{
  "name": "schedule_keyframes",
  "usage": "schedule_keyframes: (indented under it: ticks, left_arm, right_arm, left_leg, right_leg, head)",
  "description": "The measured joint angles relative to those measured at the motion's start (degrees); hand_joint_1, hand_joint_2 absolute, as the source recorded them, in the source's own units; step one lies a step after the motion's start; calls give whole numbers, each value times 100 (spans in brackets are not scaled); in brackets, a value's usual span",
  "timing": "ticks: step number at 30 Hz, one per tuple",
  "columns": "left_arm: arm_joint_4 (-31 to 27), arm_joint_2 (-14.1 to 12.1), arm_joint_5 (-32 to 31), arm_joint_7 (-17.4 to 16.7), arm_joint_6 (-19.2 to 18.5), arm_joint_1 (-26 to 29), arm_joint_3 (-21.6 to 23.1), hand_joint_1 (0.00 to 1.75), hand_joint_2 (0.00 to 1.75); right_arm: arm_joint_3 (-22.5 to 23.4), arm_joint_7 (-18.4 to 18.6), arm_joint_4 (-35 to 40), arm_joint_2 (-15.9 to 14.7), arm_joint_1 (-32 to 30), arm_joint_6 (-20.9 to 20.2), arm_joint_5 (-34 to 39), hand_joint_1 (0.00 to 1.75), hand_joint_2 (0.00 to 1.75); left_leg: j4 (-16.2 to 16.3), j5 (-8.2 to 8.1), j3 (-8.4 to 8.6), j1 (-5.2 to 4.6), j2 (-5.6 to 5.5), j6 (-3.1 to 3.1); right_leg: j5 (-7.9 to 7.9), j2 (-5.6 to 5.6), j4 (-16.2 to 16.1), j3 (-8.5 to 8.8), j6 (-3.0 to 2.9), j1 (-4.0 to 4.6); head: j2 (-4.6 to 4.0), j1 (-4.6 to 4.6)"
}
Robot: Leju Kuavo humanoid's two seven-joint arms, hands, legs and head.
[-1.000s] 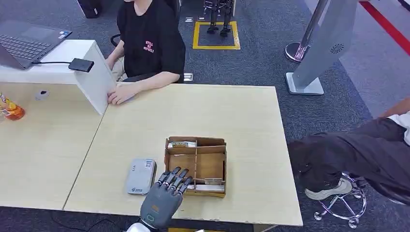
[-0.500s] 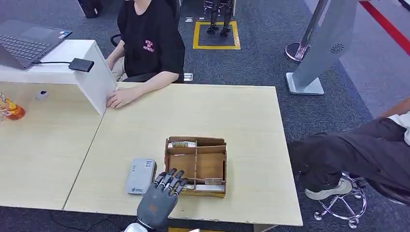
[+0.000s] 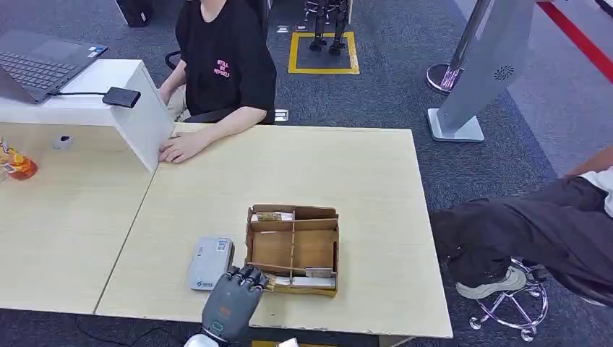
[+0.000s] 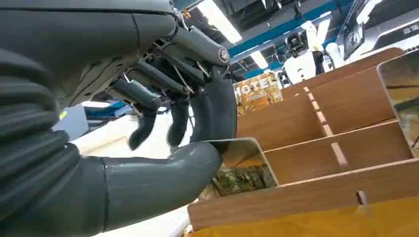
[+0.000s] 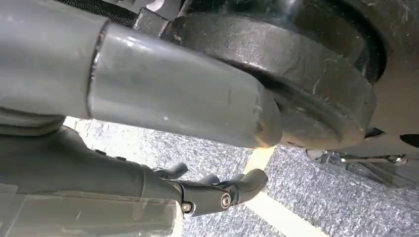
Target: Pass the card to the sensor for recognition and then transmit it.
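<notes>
Looking from the head view, the left hand (image 3: 231, 307) sits at the near edge of the table (image 3: 361, 166), its fingers (image 3: 244, 276) curled down at the near left corner of the box (image 3: 293, 248). A grey sensor (image 3: 210, 263) lies flat just left of the box, close beside the hand. Cards stand in the box's far left slot and lie along its near row. A person (image 3: 224, 65) in a black shirt sits at the far side, one hand resting on the table by a white divider (image 3: 144, 116). A laptop (image 3: 36, 65) sits at far left.

From the left wrist view, the thumb (image 4: 163, 180) and a dark finger pinch a card (image 4: 242, 168) at the box's wooden wall (image 4: 306, 192).

From the right wrist view, the right hand (image 5: 207, 190) hangs over carpet, fingers bent inward, holding nothing.
</notes>
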State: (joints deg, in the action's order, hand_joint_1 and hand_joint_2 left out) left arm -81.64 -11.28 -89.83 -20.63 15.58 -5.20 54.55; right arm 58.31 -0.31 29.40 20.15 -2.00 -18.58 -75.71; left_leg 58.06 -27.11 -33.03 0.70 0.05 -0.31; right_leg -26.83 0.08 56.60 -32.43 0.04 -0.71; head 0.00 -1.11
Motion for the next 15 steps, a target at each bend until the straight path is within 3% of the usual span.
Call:
schedule_keyframes:
  ticks: [15]
  left_arm:
    - [-98,-299,-2,-391,4,-1,66,175,175]
  right_arm:
    - [92,-59,0,0,-1,-24,-90,0,0]
  left_leg:
    - [-1,2,3,1,0,-3]
  right_leg:
    - [0,0,1,2,-1,0]
  head:
    - [0,0]
